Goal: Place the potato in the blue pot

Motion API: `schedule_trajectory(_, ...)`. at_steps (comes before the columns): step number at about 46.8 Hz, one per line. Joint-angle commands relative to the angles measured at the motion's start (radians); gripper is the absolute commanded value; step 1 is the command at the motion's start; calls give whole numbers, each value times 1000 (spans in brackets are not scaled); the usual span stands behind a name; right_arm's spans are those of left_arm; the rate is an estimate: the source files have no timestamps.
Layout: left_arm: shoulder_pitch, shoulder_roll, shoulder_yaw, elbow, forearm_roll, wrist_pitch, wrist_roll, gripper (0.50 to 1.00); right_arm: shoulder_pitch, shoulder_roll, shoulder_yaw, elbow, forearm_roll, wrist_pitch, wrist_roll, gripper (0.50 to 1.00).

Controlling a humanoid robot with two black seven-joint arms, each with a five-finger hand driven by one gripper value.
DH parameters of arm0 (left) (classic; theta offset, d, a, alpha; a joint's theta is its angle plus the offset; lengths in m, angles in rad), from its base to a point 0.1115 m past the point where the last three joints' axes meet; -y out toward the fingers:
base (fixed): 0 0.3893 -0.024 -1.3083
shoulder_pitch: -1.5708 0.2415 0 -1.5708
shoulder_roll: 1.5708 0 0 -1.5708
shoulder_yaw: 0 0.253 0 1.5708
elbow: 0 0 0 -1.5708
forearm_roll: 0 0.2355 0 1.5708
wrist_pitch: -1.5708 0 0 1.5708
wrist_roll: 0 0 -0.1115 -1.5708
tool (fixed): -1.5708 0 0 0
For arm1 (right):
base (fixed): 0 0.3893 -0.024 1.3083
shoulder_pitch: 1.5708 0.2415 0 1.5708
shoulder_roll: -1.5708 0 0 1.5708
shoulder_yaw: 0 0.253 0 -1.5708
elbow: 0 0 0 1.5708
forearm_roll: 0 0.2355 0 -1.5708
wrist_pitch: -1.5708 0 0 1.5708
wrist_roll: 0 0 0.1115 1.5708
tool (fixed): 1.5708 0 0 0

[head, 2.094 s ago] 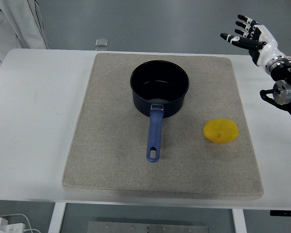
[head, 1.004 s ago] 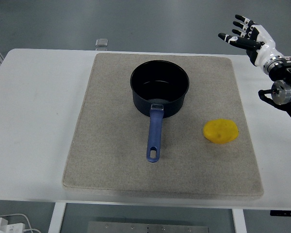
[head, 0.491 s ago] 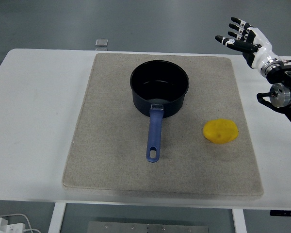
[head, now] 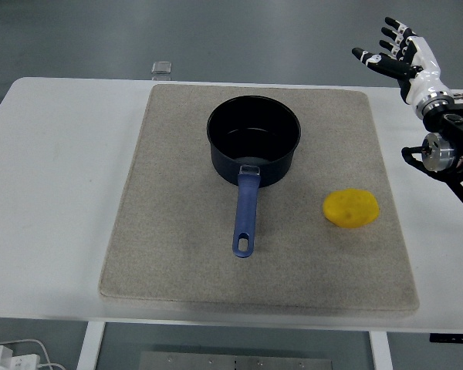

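fingers (head: 382, 55) of right hand (head: 401, 60) spread, holding nothing, raised beyond the far right corner of the white table (head: 54, 193). grey mat (head: 177, 231) covers table centre. blue pot (head: 254, 140) upright on mat's far half, nothing visible inside, handle toward near edge. potato (head: 352, 208), yellow, oval, lies on mat right of handle, apart from pot. small clear object (head: 162, 68) at far edge.

The scene is bright and evenly lit from above, with no harsh glare. The white worktop (head: 58, 193) reads clean without blowing out. Shadows are soft and short: a faint one hugs the potato (head: 351, 209), another lies beside the pot (head: 254, 139) handle (its dark interior shows a dull sheen). Focus is sharp throughout; the worktop's edges bow slightly.
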Motion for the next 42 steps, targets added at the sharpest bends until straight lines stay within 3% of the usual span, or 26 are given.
schedule_trajectory(1,0,0,0,-1,2,-1,0,1000,4,-27,-2,55,-6,2,3,936)
schedule_trajectory(11,0,0,0,-1,0,-1,0,1000,8,-174,-97,239,-136,4,4,932)
schedule_trajectory(19,0,0,0,1,0,-1,0,1000,8,-259,-194,311,-228,23,23,932)
schedule_trajectory(42,0,0,0,1,0,-1,0,1000,-4,-613,-416,552,-442,175,198,930)
